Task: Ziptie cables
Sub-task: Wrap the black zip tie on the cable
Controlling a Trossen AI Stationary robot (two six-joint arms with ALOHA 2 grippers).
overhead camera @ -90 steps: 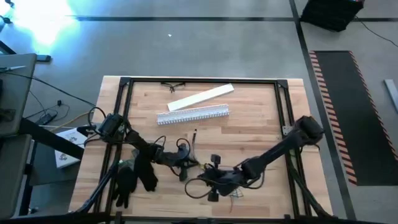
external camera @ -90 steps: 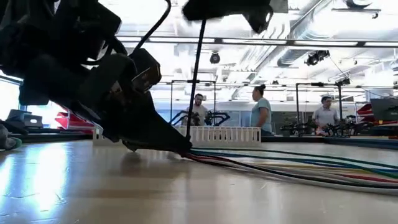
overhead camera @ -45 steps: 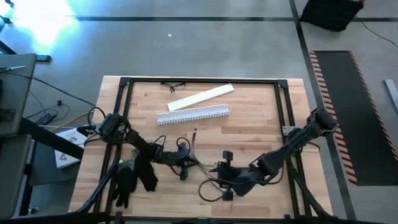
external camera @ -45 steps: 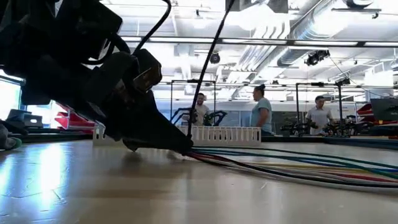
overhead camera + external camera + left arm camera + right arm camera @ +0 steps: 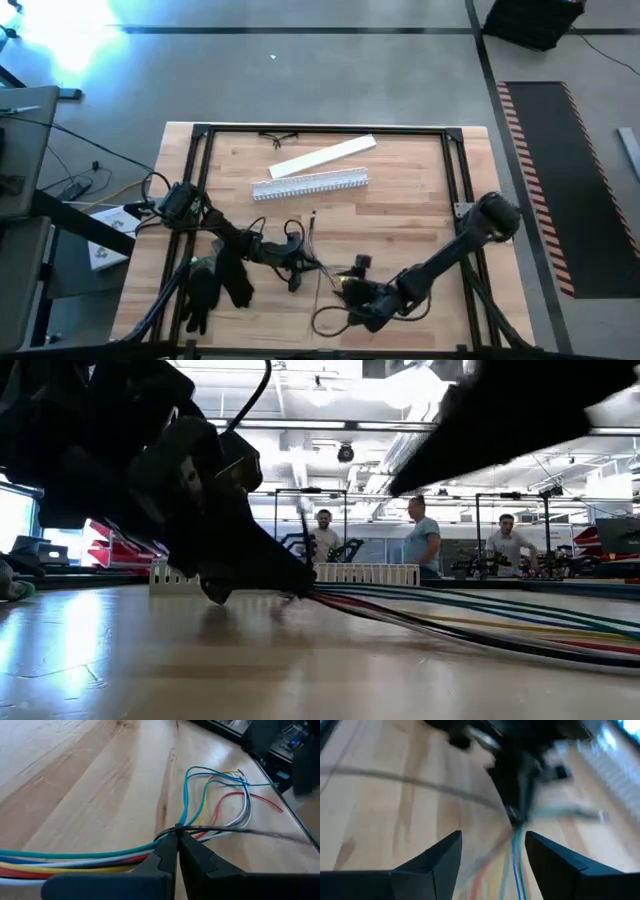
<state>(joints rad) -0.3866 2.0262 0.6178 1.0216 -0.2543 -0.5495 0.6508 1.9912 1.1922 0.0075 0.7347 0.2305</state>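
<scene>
The cables point(image 5: 200, 805), thin teal, blue, yellow, red and white wires, lie on the wooden table and fan out past a thin black ziptie point(image 5: 176, 827) looped round them. The ziptie's tail point(image 5: 260, 834) trails off sideways. My left gripper point(image 5: 177, 836) point(image 5: 303, 265) is shut at that loop, near the table's middle front. My right gripper point(image 5: 492, 850) point(image 5: 350, 288) hovers open just to the right of it, facing the left gripper, with the cables point(image 5: 515, 855) running between its fingers and touching neither. My left gripper pinches the cable bundle at the ziptie loop point(image 5: 176, 827) between its two fingertips point(image 5: 300, 588). The fingers slant down from the table's left. The bundle lies on the table and its free ends spread out beyond the fingers.
A white slotted channel point(image 5: 310, 185) and a flat white strip point(image 5: 322, 157) lie toward the far edge, with glasses point(image 5: 278, 138) behind them. Black gloves point(image 5: 215, 285) lie at the near left. A black rail frame point(image 5: 460, 180) borders the table. People point(image 5: 418, 538) stand beyond it.
My right gripper has swung toward the table's right edge, then come back toward the left gripper and lower. The ziptie tail, which rose steeply from the bundle a second ago, first leaned over and now reaches much less high. My left gripper has stayed on the bundle.
</scene>
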